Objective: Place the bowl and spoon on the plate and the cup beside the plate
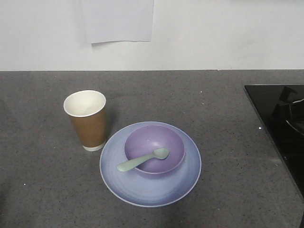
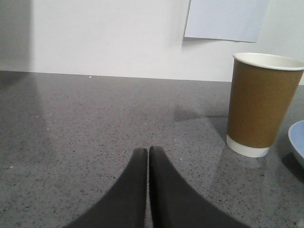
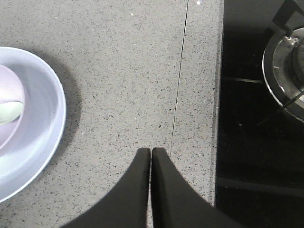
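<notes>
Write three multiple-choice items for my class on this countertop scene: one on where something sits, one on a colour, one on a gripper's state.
1. Where is the spoon?
A. Inside the cup
B. Resting in the bowl, handle over its rim
C. Flat on the counter

2. What colour is the cup outside?
A. Brown
B. Green
C. Red

3. How is the left gripper?
A. Open wide
B. Shut on the cup
C. Shut, holding nothing

Answers: 1 B, the spoon's head lies in the bowl on the plate. 2 A, brown wall with a white rim. 3 C, its fingers meet above bare counter, apart from the cup.
</notes>
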`<state>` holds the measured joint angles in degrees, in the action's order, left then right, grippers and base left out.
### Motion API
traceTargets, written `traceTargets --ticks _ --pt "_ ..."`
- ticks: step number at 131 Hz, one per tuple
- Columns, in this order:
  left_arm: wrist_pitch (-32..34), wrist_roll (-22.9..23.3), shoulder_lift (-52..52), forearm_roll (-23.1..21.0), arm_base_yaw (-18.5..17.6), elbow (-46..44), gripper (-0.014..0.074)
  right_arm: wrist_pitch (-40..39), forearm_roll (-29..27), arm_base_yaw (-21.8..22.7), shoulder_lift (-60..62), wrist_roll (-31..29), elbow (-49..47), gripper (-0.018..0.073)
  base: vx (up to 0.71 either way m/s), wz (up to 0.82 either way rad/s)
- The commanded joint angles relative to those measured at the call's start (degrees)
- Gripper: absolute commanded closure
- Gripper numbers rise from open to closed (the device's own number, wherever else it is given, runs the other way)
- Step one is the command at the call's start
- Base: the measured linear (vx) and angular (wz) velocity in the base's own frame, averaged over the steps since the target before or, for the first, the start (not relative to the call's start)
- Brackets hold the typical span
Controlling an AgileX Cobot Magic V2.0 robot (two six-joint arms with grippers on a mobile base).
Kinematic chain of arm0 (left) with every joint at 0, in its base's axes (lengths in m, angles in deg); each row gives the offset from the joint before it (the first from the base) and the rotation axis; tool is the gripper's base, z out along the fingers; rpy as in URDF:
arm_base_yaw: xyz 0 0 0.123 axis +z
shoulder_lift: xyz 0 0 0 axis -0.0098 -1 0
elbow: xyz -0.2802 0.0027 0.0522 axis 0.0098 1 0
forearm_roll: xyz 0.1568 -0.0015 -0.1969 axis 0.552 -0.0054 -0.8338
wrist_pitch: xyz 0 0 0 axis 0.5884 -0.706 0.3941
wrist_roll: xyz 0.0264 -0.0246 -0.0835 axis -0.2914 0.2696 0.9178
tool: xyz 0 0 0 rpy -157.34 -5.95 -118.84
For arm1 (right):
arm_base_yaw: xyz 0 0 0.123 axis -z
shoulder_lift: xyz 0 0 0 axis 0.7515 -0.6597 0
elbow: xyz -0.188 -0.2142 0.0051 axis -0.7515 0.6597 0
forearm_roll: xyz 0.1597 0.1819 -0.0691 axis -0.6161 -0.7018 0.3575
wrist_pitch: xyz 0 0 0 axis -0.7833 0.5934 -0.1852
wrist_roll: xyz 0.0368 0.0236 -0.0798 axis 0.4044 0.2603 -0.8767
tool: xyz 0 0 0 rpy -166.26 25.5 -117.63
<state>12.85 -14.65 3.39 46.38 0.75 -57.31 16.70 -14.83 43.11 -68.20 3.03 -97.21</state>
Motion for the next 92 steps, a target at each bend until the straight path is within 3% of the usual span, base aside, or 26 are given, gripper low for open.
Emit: traceTargets --ticks 1,92 --pt "5.0 0.0 0.9 0.0 -0.4 0.4 0.0604 -3.0 0.0 0.3 0.9 -0.3 -1.4 0.0566 0.0 0.0" --pt "4.5 0.1 0.9 0.0 -0.4 0.5 0.0604 -3.0 0.0 0.3 0.9 -0.3 -1.4 0.0566 0.0 0.0"
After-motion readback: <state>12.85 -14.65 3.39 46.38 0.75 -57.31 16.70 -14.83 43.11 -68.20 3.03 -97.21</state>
